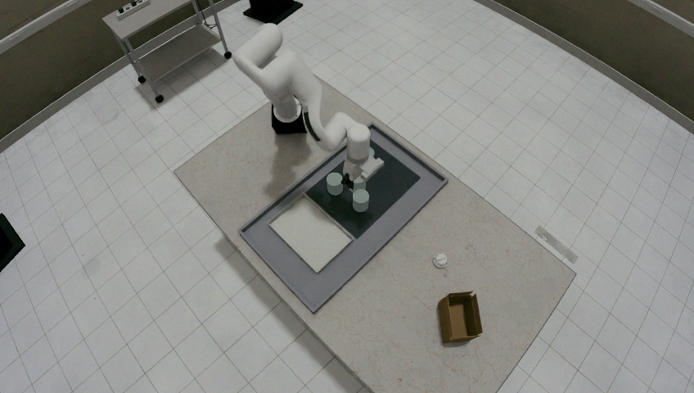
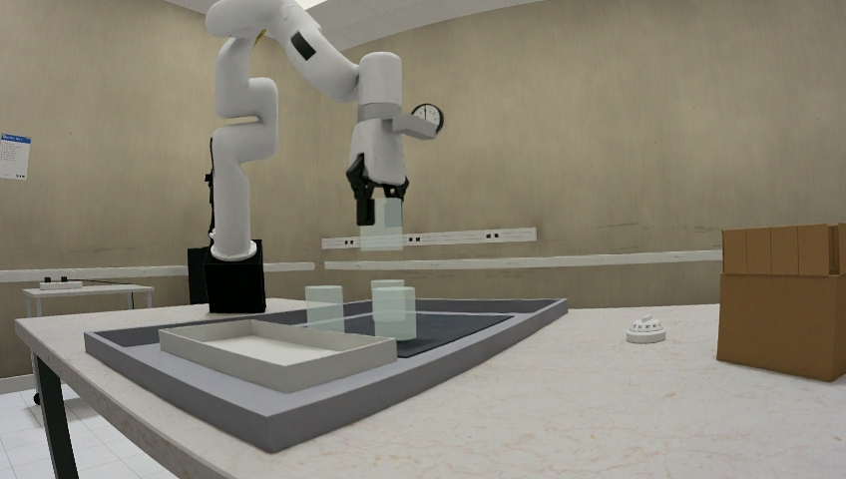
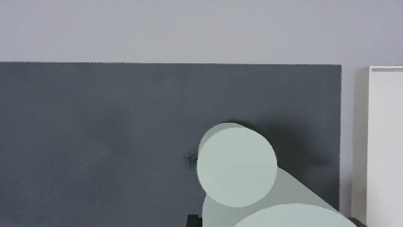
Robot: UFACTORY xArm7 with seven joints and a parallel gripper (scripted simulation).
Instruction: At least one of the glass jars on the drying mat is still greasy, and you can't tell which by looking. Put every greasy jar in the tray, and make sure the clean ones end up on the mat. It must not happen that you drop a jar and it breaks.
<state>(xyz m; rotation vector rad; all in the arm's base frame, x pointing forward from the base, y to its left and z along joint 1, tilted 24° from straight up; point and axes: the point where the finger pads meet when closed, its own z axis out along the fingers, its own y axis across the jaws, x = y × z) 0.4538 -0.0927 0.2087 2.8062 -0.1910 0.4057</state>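
Observation:
My gripper (image 1: 348, 181) is shut on a pale glass jar (image 2: 380, 224) and holds it well above the dark drying mat (image 1: 387, 187). The held jar fills the bottom edge of the wrist view (image 3: 293, 218). Three more jars stand on the mat: one on the left (image 2: 323, 305), one in front (image 2: 394, 311) and one behind it (image 2: 386, 284). In the top view they are the left jar (image 1: 334, 183), the front jar (image 1: 360, 200) and one half hidden by the arm (image 1: 371, 152). The white tray (image 1: 310, 231) lies empty beside the mat; it also shows in the exterior view (image 2: 275, 349).
Mat and tray sit in a grey raised-edge base (image 1: 335, 277) on the table. A small white round dial (image 1: 439, 260) and an open cardboard box (image 1: 460, 316) are toward the table's far end. A wheeled cart (image 1: 160, 33) stands on the floor behind the arm's base.

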